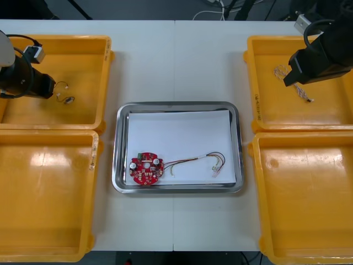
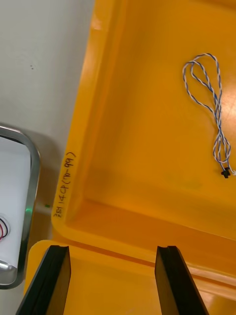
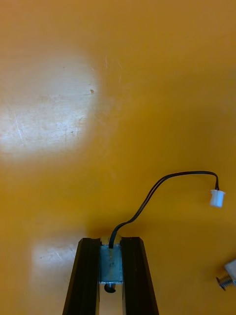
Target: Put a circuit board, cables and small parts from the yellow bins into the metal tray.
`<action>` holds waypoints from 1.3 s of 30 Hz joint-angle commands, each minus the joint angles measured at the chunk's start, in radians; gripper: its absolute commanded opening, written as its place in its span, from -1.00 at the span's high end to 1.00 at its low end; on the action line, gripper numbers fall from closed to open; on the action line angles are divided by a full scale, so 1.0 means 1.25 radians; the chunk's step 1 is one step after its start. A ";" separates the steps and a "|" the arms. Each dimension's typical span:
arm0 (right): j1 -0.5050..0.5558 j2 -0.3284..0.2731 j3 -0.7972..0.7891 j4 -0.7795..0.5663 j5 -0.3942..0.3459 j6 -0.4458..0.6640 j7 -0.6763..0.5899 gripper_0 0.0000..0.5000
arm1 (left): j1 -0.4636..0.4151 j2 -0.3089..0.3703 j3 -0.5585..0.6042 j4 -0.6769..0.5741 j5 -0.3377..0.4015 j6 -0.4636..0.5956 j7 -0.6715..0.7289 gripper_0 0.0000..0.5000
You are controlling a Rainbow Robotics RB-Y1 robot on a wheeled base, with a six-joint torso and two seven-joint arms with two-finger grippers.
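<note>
My left gripper (image 3: 110, 258) is low in the far left yellow bin (image 1: 83, 49), shut on the metal end piece of a black cable (image 3: 160, 186). The cable curves away to a white connector (image 3: 216, 198). In the front view that gripper (image 1: 53, 88) sits beside the cable (image 1: 62, 85). My right gripper (image 2: 112, 280) is open with nothing between its fingers, above the far right yellow bin (image 2: 128, 162). A twisted blue and white cable (image 2: 212, 106) lies on that bin's floor, beyond the fingers. The metal tray (image 1: 122, 187) holds a red circuit board (image 1: 146, 169) and a red and yellow cable (image 1: 193, 161).
A small metal part (image 1: 69, 100) lies close to my left gripper, seen also as a metal part (image 3: 227, 275) beside the fingers. The two near yellow bins (image 1: 44, 199) (image 1: 309, 199) show bare floors. The tray's rim (image 2: 32, 162) lies off to one side of my right gripper.
</note>
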 commanded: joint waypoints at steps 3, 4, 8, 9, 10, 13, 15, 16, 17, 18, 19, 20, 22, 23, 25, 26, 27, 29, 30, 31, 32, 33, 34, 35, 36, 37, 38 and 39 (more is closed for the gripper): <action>-0.060 -0.038 -0.038 0.052 0.053 0.003 0.007 -1.00 | -0.029 0.036 0.072 -0.070 -0.021 0.079 -0.085 1.00; -0.065 -0.037 -0.044 0.066 0.064 0.003 0.007 -1.00 | -0.028 0.041 0.077 -0.081 -0.023 0.097 -0.083 1.00; -0.084 -0.040 -0.070 0.130 0.083 0.003 0.008 -1.00 | -0.027 0.050 0.097 -0.124 -0.033 0.164 -0.076 1.00; -0.086 -0.040 -0.074 0.139 0.085 0.003 0.008 -1.00 | -0.027 0.052 0.100 -0.129 -0.034 0.173 -0.073 1.00; -0.094 -0.042 -0.082 0.157 0.093 0.003 0.012 -1.00 | -0.027 0.054 0.108 -0.145 -0.037 0.198 -0.071 1.00; -0.105 -0.042 -0.100 0.196 0.105 -0.002 0.017 -1.00 | -0.019 0.060 0.122 -0.194 -0.044 0.256 -0.060 1.00; -0.108 -0.043 -0.106 0.219 0.110 -0.013 0.019 -1.00 | -0.013 0.065 0.125 -0.231 -0.049 0.291 -0.040 1.00; -0.112 -0.044 -0.109 0.231 0.113 -0.022 0.022 -1.00 | -0.007 0.066 0.125 -0.257 -0.052 0.315 -0.020 1.00; -0.114 -0.045 -0.111 0.242 0.117 -0.030 0.023 -1.00 | -0.002 0.066 0.125 -0.288 -0.054 0.337 -0.002 1.00; -0.114 -0.048 -0.113 0.252 0.121 -0.041 0.025 -1.00 | 0.004 0.066 0.125 -0.317 -0.055 0.360 0.023 1.00; -0.116 -0.049 -0.113 0.258 0.122 -0.048 0.028 -1.00 | 0.008 0.068 0.124 -0.333 -0.055 0.371 0.035 1.00; -0.118 -0.049 -0.113 0.269 0.124 -0.059 0.030 -1.00 | 0.013 0.066 0.125 -0.362 -0.057 0.392 0.056 1.00; -0.119 -0.049 -0.113 0.287 0.127 -0.081 0.037 -1.00 | 0.021 0.066 0.124 -0.402 -0.053 0.420 0.090 1.00; -0.119 -0.049 -0.113 0.300 0.128 -0.095 0.043 -1.00 | 0.027 0.066 0.124 -0.424 -0.049 0.435 0.111 1.00; -0.119 -0.049 -0.113 0.320 0.128 -0.119 0.051 -1.00 | 0.036 0.066 0.124 -0.459 -0.047 0.457 0.139 1.00; -0.121 -0.049 -0.113 0.336 0.128 -0.135 0.066 -1.00 | 0.041 0.064 0.124 -0.481 -0.045 0.470 0.156 1.00; -0.123 -0.050 -0.113 0.354 0.131 -0.149 0.089 -1.00 | 0.047 0.063 0.122 -0.506 -0.043 0.484 0.175 1.00; -0.132 -0.051 -0.113 0.383 0.134 -0.167 0.116 -1.00 | 0.054 0.058 0.124 -0.542 -0.042 0.502 0.199 1.00; -0.139 -0.051 -0.113 0.408 0.136 -0.179 0.133 -1.00 | 0.058 0.055 0.122 -0.564 -0.042 0.516 0.216 1.00; -0.143 -0.051 -0.114 0.417 0.137 -0.185 0.142 -1.00 | 0.058 0.053 0.122 -0.572 -0.041 0.522 0.225 1.00; -0.148 -0.051 -0.116 0.436 0.138 -0.196 0.156 -1.00 | 0.058 0.049 0.120 -0.589 -0.041 0.537 0.240 1.00; -0.152 -0.051 -0.116 0.454 0.140 -0.208 0.169 -1.00 | 0.058 0.044 0.117 -0.608 -0.041 0.550 0.257 1.00; -0.155 -0.051 -0.117 0.464 0.142 -0.215 0.175 -1.00 | 0.058 0.042 0.116 -0.616 -0.041 0.558 0.264 1.00; -0.159 -0.051 -0.117 0.479 0.143 -0.227 0.185 -1.00 | 0.059 0.038 0.115 -0.632 -0.041 0.571 0.282 1.00; -0.164 -0.051 -0.117 0.496 0.144 -0.240 0.200 -1.00 | 0.058 0.032 0.111 -0.651 -0.041 0.585 0.297 1.00; -0.165 -0.050 -0.117 0.504 0.144 -0.246 0.205 -1.00 | 0.059 0.031 0.110 -0.658 -0.041 0.589 0.305 1.00; -0.170 -0.051 -0.117 0.520 0.144 -0.259 0.218 -1.00 | 0.059 0.026 0.106 -0.674 -0.041 0.602 0.320 1.00; -0.176 -0.051 -0.117 0.536 0.145 -0.271 0.234 -1.00 | 0.059 0.022 0.102 -0.689 -0.042 0.610 0.337 1.00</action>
